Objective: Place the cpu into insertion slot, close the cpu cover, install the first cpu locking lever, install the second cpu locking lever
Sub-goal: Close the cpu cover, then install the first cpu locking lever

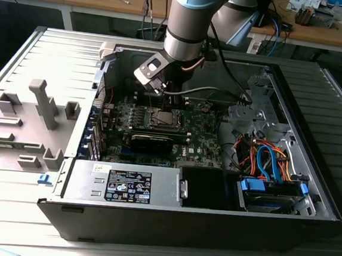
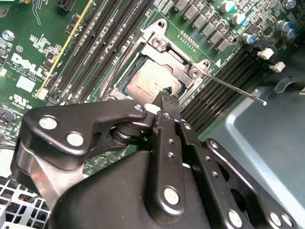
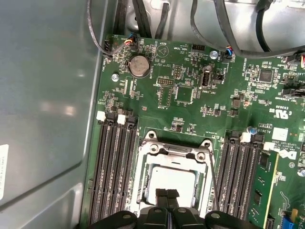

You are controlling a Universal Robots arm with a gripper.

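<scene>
The cpu (image 2: 147, 78) (image 3: 174, 179) lies flat in the insertion slot (image 1: 163, 118) on the green board, its silvery face up. The cpu cover (image 2: 178, 59) (image 3: 174, 151), a silvery frame, lies down around it. A thin locking lever (image 2: 233, 88) sticks out sideways from one corner of the socket. My gripper (image 2: 167, 95) (image 3: 167, 194) (image 1: 167, 101) hangs directly over the socket, shut with nothing between its fingers. Its tips sit at the cpu's edge; I cannot tell whether they touch it.
Rows of black memory slots (image 3: 112, 171) flank the socket on both sides. A long black card (image 1: 151, 143) lies in front of it. The grey case wall (image 3: 47, 95) stands close by. The power supply (image 1: 124, 184) and bundled cables (image 1: 264, 157) fill the case's front and the exterior view's right.
</scene>
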